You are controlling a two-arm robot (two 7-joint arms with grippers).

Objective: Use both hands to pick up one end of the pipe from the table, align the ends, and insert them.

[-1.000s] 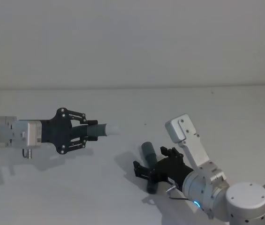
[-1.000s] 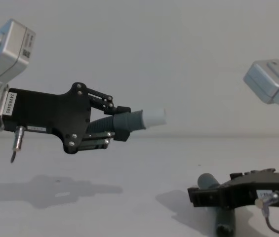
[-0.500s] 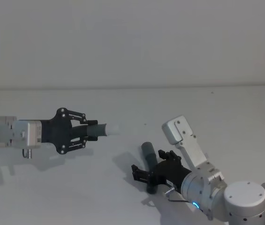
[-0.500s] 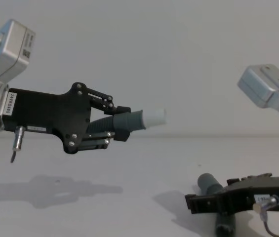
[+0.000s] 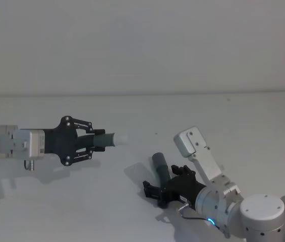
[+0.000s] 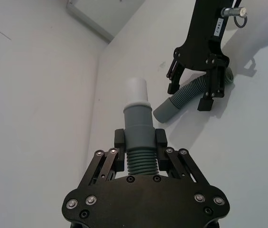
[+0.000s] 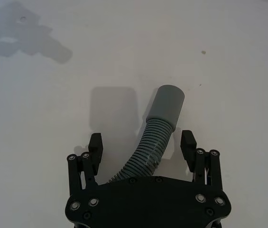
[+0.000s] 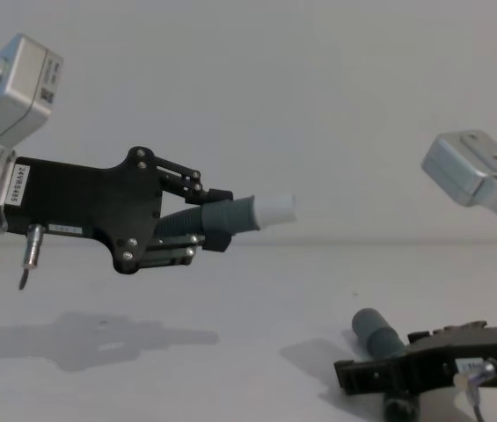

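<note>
My left gripper [image 5: 98, 140] hovers above the table [image 5: 233, 116] at the left, shut on the smooth cuff of one pipe piece [image 5: 109, 139]. That piece's white plug tip [image 8: 274, 209] points right, level with the table. The second pipe piece [image 5: 159, 164] lies on the table, its open dark cuff [image 7: 168, 102] pointing away from me. My right gripper [image 7: 141, 140] sits low over it, open, one finger on each side of the ribbed section and clear of it. The left wrist view shows the held piece [image 6: 138, 128] with the right gripper [image 6: 188, 95] beyond it.
A pale wall rises behind the table's far edge [image 5: 142, 94]. The right arm's silver wrist block [image 8: 477, 171] stands up above the gripper. Shadows of both arms fall on the table.
My right gripper has sunk lower over the lying pipe piece. The left gripper and its piece have stayed still.
</note>
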